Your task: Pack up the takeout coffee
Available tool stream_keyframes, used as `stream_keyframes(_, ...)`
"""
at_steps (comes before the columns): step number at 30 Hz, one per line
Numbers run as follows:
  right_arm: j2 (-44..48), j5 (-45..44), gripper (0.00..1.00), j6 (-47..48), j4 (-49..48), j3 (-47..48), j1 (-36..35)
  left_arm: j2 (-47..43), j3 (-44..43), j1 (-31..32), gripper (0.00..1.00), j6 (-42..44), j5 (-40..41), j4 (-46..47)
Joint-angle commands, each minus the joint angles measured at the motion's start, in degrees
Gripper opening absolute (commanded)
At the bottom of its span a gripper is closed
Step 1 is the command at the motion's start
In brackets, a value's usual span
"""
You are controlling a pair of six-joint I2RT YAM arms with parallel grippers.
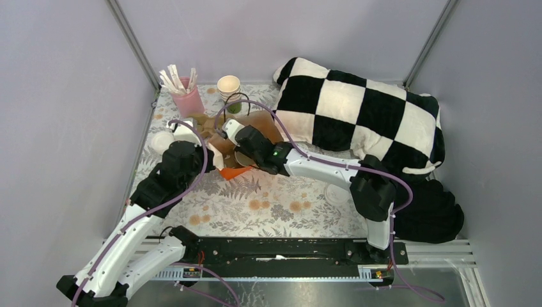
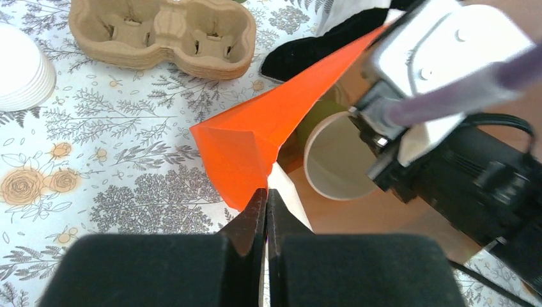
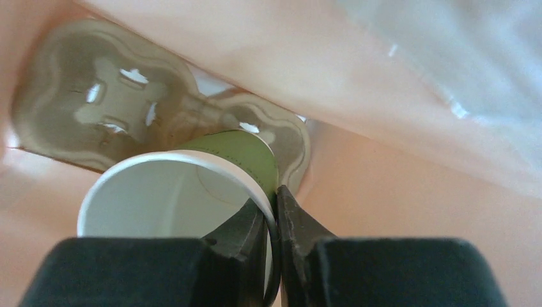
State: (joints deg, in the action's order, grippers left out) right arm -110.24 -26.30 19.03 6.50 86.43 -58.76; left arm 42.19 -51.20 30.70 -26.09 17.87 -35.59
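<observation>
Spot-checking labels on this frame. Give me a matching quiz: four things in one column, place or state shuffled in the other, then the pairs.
Things
1. green cup
2. left gripper
3. carrier stack
4. pink cup

Place or state
A. back left corner of the table
B. lying on the table, outside the orange bag
C. shut on the orange bag's edge
D. inside the orange bag, rim pinched by the right gripper

Pairs: 1-D, 2-C, 3-B, 4-A
</observation>
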Motion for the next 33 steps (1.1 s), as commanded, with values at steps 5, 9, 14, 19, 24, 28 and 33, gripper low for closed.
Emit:
stream_keyframes(5,10.35,0.14,0.06,-5.39,8.33,5.10,-2.29,3.66,-3.89,-0.02,0.00,-3.10,6.10,-7.82)
stream_keyframes(9,14.82,3.54,0.06,-8.17,10.62,5.37,-2.68,7.24,-7.67,-0.03,0.00,-5.59,9.66,-13.30)
stream_keyframes(14,16.25,7.05,0.01,-13.82,20.29,12.65,-2.66,9.79,-13.21,-0.02,0.00,-8.74,11.67,-18.15)
stream_keyframes(19,19.61,10.54,0.00,-21.18,29.63,23.05,-2.67,13.29,-18.71,-0.02,0.00,-11.92,14.18,-24.34)
stream_keyframes(24,27.29,3.75,0.00,-27.92,34.25,25.79,-2.61,17.58,-23.67,-0.16,0.00,-16.36,16.06,-31.04)
stream_keyframes(28,33.98,-8.27,0.00,-30.85,40.09,25.49,-1.86,21.61,-28.63,-0.65,0.00,-18.77,15.37,-36.61)
stream_keyframes(33,40.00,-5.05,0.00,-34.27,47.16,12.85,8.51,24.42,-33.15,-2.30,0.00,-21.54,11.46,-42.00)
